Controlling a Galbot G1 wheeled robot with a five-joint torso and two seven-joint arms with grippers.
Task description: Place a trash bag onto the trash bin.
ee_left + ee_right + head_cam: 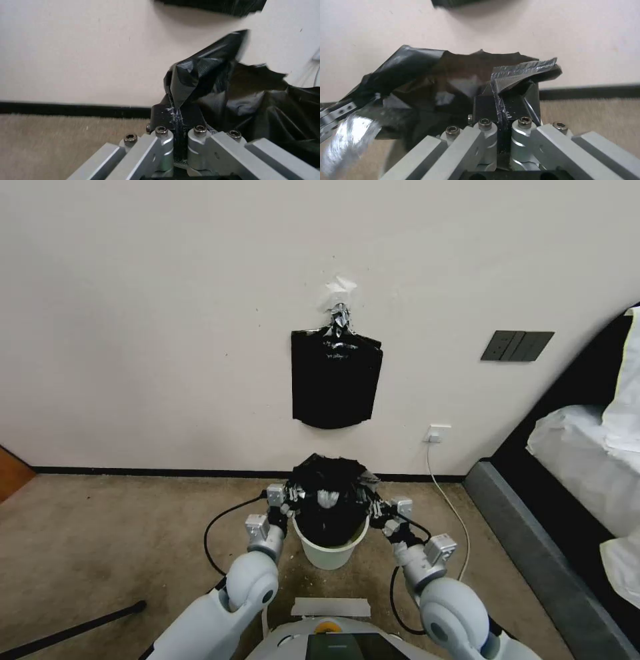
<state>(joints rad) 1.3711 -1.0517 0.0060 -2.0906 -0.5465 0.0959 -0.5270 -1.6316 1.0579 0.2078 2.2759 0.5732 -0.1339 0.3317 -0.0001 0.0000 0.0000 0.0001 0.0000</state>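
Note:
The small white trash bin [331, 555] stands on the carpet close in front of me. The glossy black trash bag [328, 499] hangs into its mouth and bulges above the rim. My left gripper [291, 503] is shut on the bag's left edge, and my right gripper [371, 503] is shut on its right edge, stretching the opening between them. In the left wrist view the film [203, 72] is pinched between the closed fingers [160, 117]. In the right wrist view the bag [430, 72] is likewise clamped in the fingers [485, 107].
A flat bundle of black bags [335, 379] hangs from a clip on the wall above the bin. A bed [587, 460] stands to the right. A white cable [448, 493] runs down from a wall socket. A black pole [73, 628] lies on the carpet at the left.

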